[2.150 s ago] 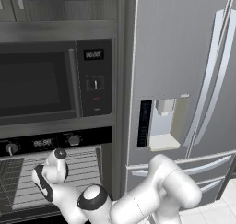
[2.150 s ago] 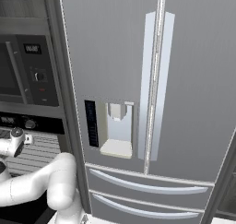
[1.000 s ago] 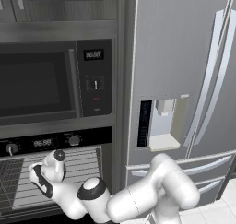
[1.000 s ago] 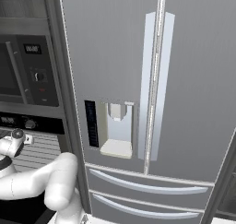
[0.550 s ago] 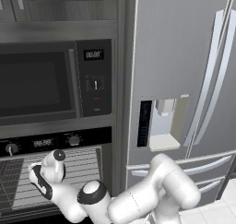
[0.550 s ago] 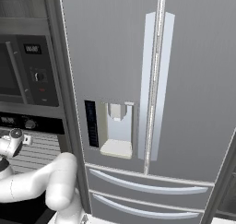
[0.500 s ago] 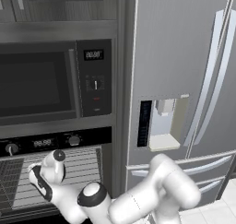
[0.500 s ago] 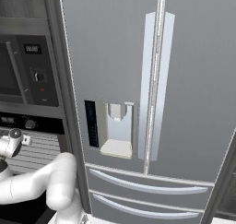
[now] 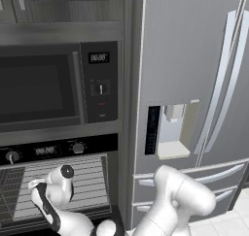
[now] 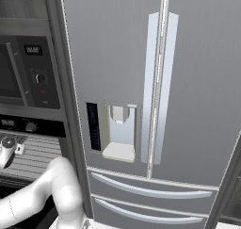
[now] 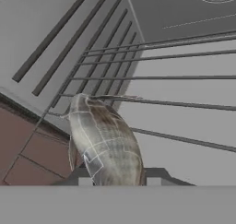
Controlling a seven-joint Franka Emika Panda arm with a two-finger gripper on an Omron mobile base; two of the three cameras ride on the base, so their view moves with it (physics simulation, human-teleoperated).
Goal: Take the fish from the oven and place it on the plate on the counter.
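Note:
In the hand view the fish [image 11: 105, 140], grey-silver and slim, sits between my two dark fingertips [image 11: 156, 174], close to the camera and in front of the wire rack [image 11: 184, 103]. My gripper [image 11: 115, 174] is shut on the fish. From the left base view my hand [image 9: 47, 201] is at the open mouth of the oven [image 9: 53, 150], over its wire rack; from the right base view the hand [image 10: 6, 151] is at the far left by the oven [image 10: 33, 127]. The plate and the counter are out of view.
A dark-windowed microwave [image 9: 44, 87] sits right above the oven. A tall steel fridge [image 9: 194, 84] with a water dispenser [image 10: 120, 134] stands to the right. A brown surface lies below the rack edge.
My hand has drifted slightly lower and to the left at the oven mouth. Nothing else has moved.

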